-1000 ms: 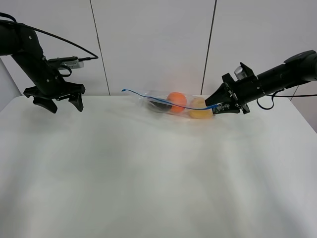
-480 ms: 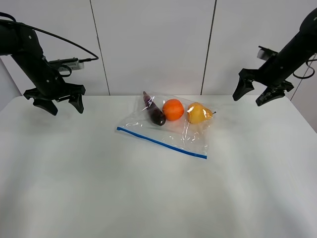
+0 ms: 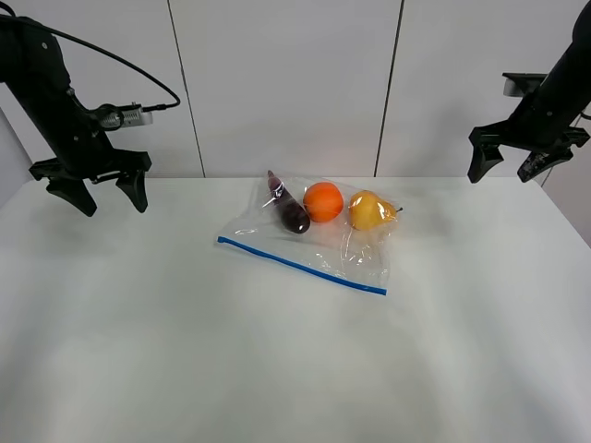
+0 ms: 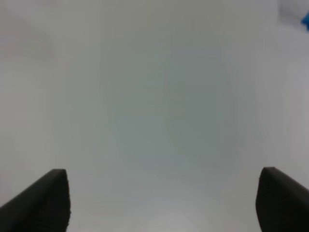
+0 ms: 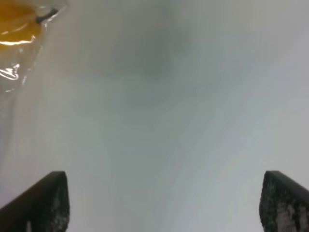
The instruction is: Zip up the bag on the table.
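The clear bag (image 3: 314,242) lies flat on the white table (image 3: 277,369), at the back middle. Its blue zip strip (image 3: 300,266) runs along the near edge. Through it show a dark purple eggplant (image 3: 289,210), an orange (image 3: 323,202) and a yellow pear (image 3: 369,210). My left gripper (image 3: 92,194) hangs open and empty above the table's far left. My right gripper (image 3: 505,168) hangs open and empty above the far right. The right wrist view shows the pear (image 5: 17,26) in the bag's corner; the left wrist view shows a blue speck (image 4: 305,20) of the strip.
A panelled white wall (image 3: 286,83) stands right behind the table's far edge. Both arms reach in from the upper corners, with a black cable (image 3: 120,65) looping off the left arm.
A second ago my right gripper held the bag's right end lifted. It has let go; the bag now lies flat. The right gripper rose and withdrew to the right; the left shifted slightly left.
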Controlling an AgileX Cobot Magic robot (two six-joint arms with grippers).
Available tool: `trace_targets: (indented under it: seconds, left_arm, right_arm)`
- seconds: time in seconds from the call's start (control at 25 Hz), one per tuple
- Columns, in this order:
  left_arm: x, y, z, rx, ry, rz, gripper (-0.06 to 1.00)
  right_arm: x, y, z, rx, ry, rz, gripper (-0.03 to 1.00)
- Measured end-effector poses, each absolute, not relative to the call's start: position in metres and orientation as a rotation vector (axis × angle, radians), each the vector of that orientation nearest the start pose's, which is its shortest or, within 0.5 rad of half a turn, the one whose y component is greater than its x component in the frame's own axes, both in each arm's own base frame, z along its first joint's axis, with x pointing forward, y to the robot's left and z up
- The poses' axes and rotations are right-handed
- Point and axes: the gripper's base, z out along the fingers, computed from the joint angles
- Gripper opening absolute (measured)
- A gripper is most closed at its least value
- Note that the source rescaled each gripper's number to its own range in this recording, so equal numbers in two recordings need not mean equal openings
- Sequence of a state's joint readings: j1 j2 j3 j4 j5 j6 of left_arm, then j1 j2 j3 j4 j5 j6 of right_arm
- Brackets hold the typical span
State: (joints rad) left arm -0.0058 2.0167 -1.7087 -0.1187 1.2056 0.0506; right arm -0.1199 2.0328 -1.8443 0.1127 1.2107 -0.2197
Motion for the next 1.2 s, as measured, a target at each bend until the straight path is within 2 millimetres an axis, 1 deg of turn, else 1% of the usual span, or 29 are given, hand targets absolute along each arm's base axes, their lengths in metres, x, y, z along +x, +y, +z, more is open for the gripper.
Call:
trace_targets:
  seconds: [0.16, 0.28, 0.36, 0.48, 0.6, 0.72, 0.84, 0.88, 0.96, 1.04, 1.2]
  left_arm:
    - [0.412, -0.011, 0.261, 0.044, 2.943, -0.146, 0.99]
    - [0.405, -0.009, 0.278, 0.057, 2.904, -0.107, 0.99]
    - [0.396, -0.009, 0.29, 0.06, 2.881, -0.096, 0.99]
    - [0.377, -0.008, 0.306, 0.061, 2.855, -0.094, 0.99]
    - [0.35, -0.008, 0.32, 0.063, 2.839, -0.083, 0.99]
    - [0.317, -0.006, 0.33, 0.069, 2.826, -0.063, 0.99]
    - [0.281, -0.005, 0.338, 0.072, 2.809, -0.045, 0.99]
    - [0.268, -0.005, 0.343, 0.073, 2.789, -0.043, 0.99]
    - [0.241, -0.005, 0.348, 0.058, 2.764, -0.045, 0.99]
    - [0.217, -0.005, 0.348, 0.019, 2.747, -0.052, 0.99]
    - [0.167, -0.004, 0.333, -0.031, 2.737, -0.062, 0.99]
  right_arm:
    - [0.423, -0.041, 0.276, -0.101, 2.861, 0.097, 0.9]
    - [0.409, -0.039, 0.275, -0.099, 2.889, 0.104, 0.9]
    - [0.397, -0.038, 0.273, -0.098, 2.914, 0.111, 0.9]
    - [0.376, -0.035, 0.279, -0.097, 2.924, 0.113, 0.9]
    - [0.352, -0.033, 0.294, -0.099, 2.905, 0.107, 0.9]
    - [0.326, -0.029, 0.305, -0.085, 2.891, 0.105, 0.9]
    - [0.296, -0.026, 0.308, -0.077, 2.894, 0.107, 0.9]
    - [0.285, -0.025, 0.31, -0.078, 2.89, 0.105, 0.9]
    - [0.264, -0.022, 0.308, -0.059, 2.901, 0.11, 0.9]
    - [0.241, -0.019, 0.307, -0.034, 2.9, 0.111, 0.9]
    - [0.197, -0.016, 0.294, -0.011, 2.926, 0.085, 0.9]
